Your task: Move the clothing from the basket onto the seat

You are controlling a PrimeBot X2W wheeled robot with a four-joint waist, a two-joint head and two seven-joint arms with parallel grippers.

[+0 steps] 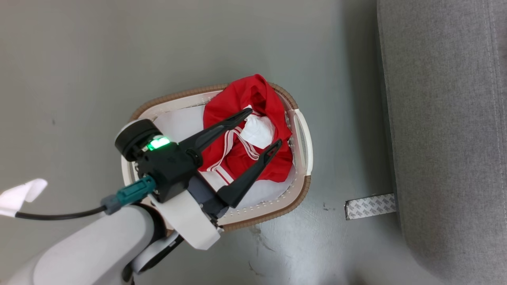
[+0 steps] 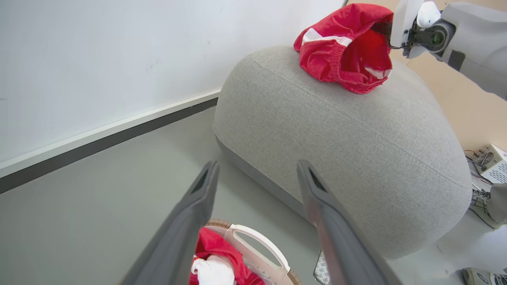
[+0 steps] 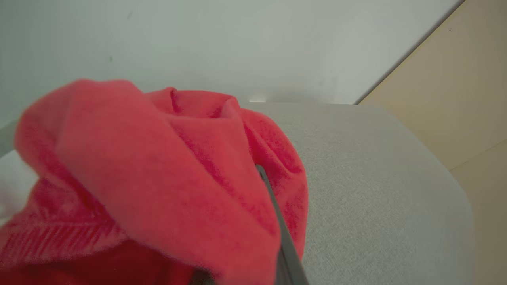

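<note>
Red cloth [image 3: 158, 178] hides most of the right gripper [image 3: 262, 172], which pinches it. The left gripper [image 1: 264, 126] is wide open, empty, above the basket [image 1: 178, 96].

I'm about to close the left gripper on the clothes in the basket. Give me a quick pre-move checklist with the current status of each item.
1. Left gripper open: ok.
2. Left gripper placed over the clothing in the basket: ok, its fingers straddle the white part.
3. Left fingers low enough to catch fabric: cannot tell.
4. Basket upright on the floor beside the seat: ok.
5. Red garment resting on top of the seat: ok.
6. Right gripper free of the red garment: not ok, it is shut with the cloth draped over it.
</note>
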